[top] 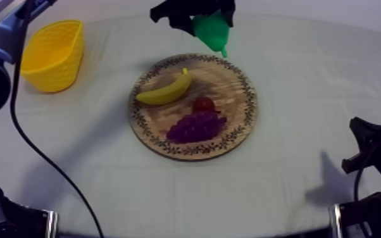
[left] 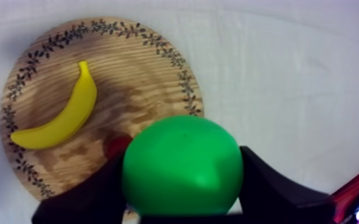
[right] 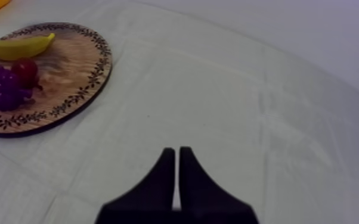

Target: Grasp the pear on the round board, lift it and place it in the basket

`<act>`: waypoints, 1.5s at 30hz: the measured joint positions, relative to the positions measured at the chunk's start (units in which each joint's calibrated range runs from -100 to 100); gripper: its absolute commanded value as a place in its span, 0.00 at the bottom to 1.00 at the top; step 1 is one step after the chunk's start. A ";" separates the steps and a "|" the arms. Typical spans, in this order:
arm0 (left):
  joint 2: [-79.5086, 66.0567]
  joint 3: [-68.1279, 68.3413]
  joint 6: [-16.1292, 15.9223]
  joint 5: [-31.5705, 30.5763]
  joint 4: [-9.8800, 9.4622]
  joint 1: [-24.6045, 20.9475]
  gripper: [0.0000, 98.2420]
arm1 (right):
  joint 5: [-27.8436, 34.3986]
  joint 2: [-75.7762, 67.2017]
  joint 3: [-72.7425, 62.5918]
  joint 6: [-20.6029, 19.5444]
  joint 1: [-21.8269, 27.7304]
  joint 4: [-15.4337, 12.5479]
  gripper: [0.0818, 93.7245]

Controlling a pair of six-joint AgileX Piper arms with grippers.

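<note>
- Top view: the left gripper (top: 196, 14) holds the pear (top: 213, 31) above the far rim of the wooden board (top: 237, 82). The yellow basket (top: 54, 54) stands well apart, at the worktop's left.
- Left wrist view: the jaws clamp the pear on both sides, over the board near the banana (left: 62, 116).
- Right wrist view: the right gripper (right: 177, 158) has its jaws pressed together, holding nothing, over bare cloth.

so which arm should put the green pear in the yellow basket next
Left. The left gripper is shut on the green pear, lifted off the round wooden board, and the yellow basket stands at that arm's side. The right gripper sits shut, far opposite.
</note>
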 measured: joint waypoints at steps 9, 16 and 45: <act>-9.78 7.46 -0.30 1.23 -1.81 -2.13 0.46 | 0.00 0.00 0.00 -0.03 0.00 0.00 0.00; -15.18 14.98 -1.50 1.14 -2.68 -6.73 0.45 | 0.00 0.00 0.00 -0.08 0.00 0.00 0.00; -24.63 28.03 -8.92 0.63 -4.82 -31.33 0.46 | 0.00 0.00 0.00 -0.03 0.00 0.00 0.00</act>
